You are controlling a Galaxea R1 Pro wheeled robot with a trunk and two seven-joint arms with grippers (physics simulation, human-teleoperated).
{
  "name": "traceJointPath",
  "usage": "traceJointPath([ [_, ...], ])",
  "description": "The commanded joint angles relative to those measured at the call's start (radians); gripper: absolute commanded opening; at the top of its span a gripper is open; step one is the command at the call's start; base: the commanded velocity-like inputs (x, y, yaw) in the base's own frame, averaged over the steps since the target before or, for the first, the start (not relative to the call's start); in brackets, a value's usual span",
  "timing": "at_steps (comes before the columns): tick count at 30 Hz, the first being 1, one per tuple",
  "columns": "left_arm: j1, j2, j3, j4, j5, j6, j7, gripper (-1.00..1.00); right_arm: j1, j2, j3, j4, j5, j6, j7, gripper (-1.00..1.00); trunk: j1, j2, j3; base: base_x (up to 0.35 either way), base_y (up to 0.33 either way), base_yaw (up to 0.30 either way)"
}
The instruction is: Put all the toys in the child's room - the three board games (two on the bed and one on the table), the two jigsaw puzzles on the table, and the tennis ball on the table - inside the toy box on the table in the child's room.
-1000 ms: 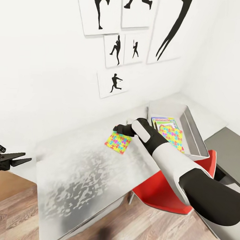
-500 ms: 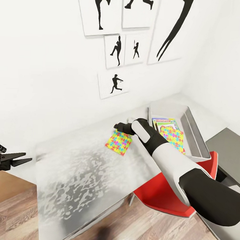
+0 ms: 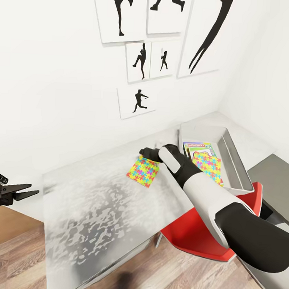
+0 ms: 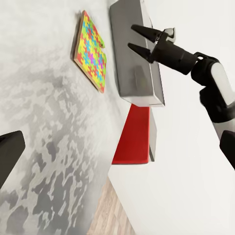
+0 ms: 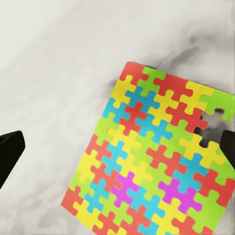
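Since a second ago, barely shifted: right pincer (image 4: 138,39) still poised with fingers spread over the far edge of the loose jigsaw puzzle (image 3: 143,171), a thin flat square of interlocking yellow, red, blue, green and magenta pieces lying on the pale mottled table (image 3: 94,209), just beside the toy box (image 3: 236,166). Inside that grey bin with sloping walls, a second jigsaw puzzle (image 3: 208,165) atop a printed board game (image 3: 195,146), its red label too blurred to read. Left pincer (image 3: 19,193) spread too, off the table's near end.

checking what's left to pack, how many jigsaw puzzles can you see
2: one jigsaw puzzle lies flat on the table under the open right hand; the other is inside the toy box. More may be hidden.
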Motion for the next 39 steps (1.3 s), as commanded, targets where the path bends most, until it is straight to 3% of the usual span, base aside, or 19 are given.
traceJointPath([
  [1,0.000,0.001,-0.001,0.000,0.001,0.011,-0.003,1.00,-0.001,0.000,0.003,0.010,-0.003,-0.012,-0.009,1.00,0.001,-0.002,-0.002,0.000,0.000,0.000],
  [4,0.000,0.001,-0.001,0.000,0.001,0.011,-0.003,1.00,-0.001,0.000,0.001,0.107,0.040,-0.075,-0.009,1.00,0.001,-0.002,-0.002,0.000,0.000,0.000],
  [9,0.000,0.001,-0.001,0.000,0.001,0.011,-0.003,1.00,-0.001,0.000,-0.001,0.157,0.058,-0.102,-0.008,1.00,0.001,-0.002,-0.002,0.000,0.000,0.000],
  [39,0.000,0.002,-0.001,0.000,0.001,0.011,-0.003,1.00,-0.001,0.000,0.001,0.173,0.064,-0.138,-0.007,1.00,0.001,-0.002,-0.002,0.013,0.021,0.000],
])
